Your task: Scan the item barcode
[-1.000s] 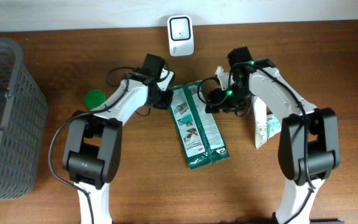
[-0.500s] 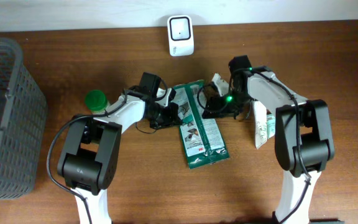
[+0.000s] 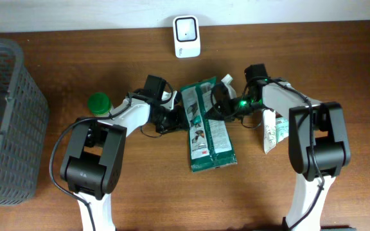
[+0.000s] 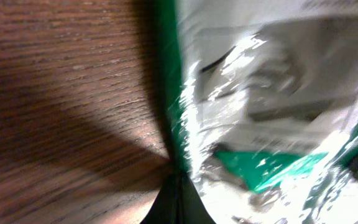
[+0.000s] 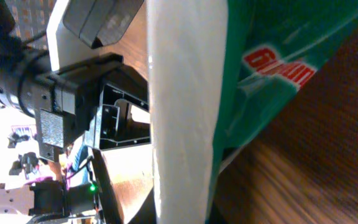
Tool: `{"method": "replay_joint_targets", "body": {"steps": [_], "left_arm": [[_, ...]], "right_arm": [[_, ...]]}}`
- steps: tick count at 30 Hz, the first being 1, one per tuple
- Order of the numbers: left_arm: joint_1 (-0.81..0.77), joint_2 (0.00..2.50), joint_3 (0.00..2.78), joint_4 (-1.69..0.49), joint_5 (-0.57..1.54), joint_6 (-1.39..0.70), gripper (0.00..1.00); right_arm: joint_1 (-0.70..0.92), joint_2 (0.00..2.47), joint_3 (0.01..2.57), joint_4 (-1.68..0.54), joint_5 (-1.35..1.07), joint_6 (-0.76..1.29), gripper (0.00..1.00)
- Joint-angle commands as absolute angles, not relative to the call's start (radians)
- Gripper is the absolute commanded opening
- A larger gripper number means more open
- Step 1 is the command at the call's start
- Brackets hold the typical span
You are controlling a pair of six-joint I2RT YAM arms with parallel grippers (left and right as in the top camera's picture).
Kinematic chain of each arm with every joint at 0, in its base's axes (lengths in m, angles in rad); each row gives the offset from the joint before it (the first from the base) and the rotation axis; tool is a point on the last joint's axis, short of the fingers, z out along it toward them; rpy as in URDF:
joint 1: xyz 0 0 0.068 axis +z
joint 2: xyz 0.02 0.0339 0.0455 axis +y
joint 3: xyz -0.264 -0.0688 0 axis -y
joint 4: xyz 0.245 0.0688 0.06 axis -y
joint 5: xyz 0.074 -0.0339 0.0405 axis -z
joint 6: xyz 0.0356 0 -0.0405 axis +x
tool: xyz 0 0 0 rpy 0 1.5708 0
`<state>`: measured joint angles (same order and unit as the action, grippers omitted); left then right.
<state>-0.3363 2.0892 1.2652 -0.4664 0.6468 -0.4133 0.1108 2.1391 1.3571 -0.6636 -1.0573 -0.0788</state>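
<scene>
Bracing the packet (image 3: 209,138) at nine o'clock with my left claw (image 3: 174,116) and pinching it at three with my right claw (image 3: 221,109), presumably to lift it taut toward the scanner (image 3: 186,36) at twelve.

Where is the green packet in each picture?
Overhead: the green packet lies in the middle of the picture.
Left wrist: it fills the right side, shiny and very close.
Right wrist: it runs top to bottom down the middle.
Shared landmark: the brown wooden table shows beside it in all three.

Glossy plastic packet (image 3: 205,128) (matt wood-grain table (image 3: 342,58)).
</scene>
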Motion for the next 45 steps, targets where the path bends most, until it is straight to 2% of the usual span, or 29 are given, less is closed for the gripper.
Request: {"method": "replay_joint_targets", "body": {"steps": [1,5,8,11,15,16,17,19,20,21,24,27,30,32,35,38,42,45], "left_arm": [[-0.335,2.117,1.251,-0.463,0.641,-0.423,0.00],[-0.290,2.049,1.305,-0.495,0.654,-0.334,0.00],[-0.146,1.885,1.306,-0.506,0.486,-0.261,0.00],[-0.072,1.849,1.305,-0.509,0.342,-0.237,0.00],[-0.072,1.849,1.305,-0.508,0.320,-0.237,0.15],[-0.073,1.849,1.305,-0.508,0.314,-0.237,0.20],[-0.073,1.849,1.305,-0.508,0.308,-0.237,0.32],[-0.073,1.849,1.305,-0.505,0.306,-0.237,0.69],[-0.073,1.849,1.305,-0.505,0.306,-0.237,0.91],[-0.074,1.849,1.305,-0.506,0.306,-0.237,0.99],[-0.073,1.849,1.305,-0.506,0.306,-0.237,0.99],[-0.074,1.849,1.305,-0.477,0.306,-0.237,0.99],[-0.073,1.849,1.305,-0.476,0.306,-0.237,0.99],[-0.074,1.849,1.305,-0.476,0.306,-0.237,0.99],[-0.074,1.849,1.305,-0.476,0.306,-0.237,0.99],[-0.073,1.849,1.305,-0.476,0.306,-0.237,0.99],[-0.074,1.849,1.305,-0.476,0.306,-0.237,0.99],[-0.074,1.849,1.305,-0.476,0.306,-0.237,0.99]], "right_arm": [[0.083,2.111,1.365,-0.662,-1.085,-0.070,0.04],[0.084,1.995,1.366,-0.713,-1.089,-0.122,0.04],[0.085,1.756,1.369,-0.764,-1.094,-0.169,0.04],[0.085,1.595,1.369,-0.782,-1.266,-0.214,0.04],[0.087,1.481,1.369,-0.797,-1.285,-0.208,0.04],[0.092,1.474,1.369,-0.796,-1.257,-0.193,0.04],[0.112,1.471,1.373,-0.797,-1.118,-0.136,0.04],[0.194,1.472,1.399,-0.797,-0.777,-0.045,0.04],[0.233,1.472,1.422,-0.797,-0.636,-0.018,0.04],[0.279,1.477,1.459,-0.798,-0.473,0.009,0.04],[0.375,1.566,1.661,-0.845,-0.069,0.004,0.04],[0.420,1.814,1.972,-0.891,0.348,-0.122,0.04],[0.461,2.000,2.013,-0.688,0.686,-0.407,0.04],[0.483,2.092,2.013,-0.547,0.826,-0.547,0.04],[0.490,2.233,2.013,-0.324,0.914,-0.759,0.04],[0.492,2.342,2.013,-0.189,0.913,-0.842,0.04],[0.499,2.452,2.013,-0.068,0.908,-1.020,0.04],[0.499,2.487,2.013,-0.043,0.908,-1.040,0.04]]}}
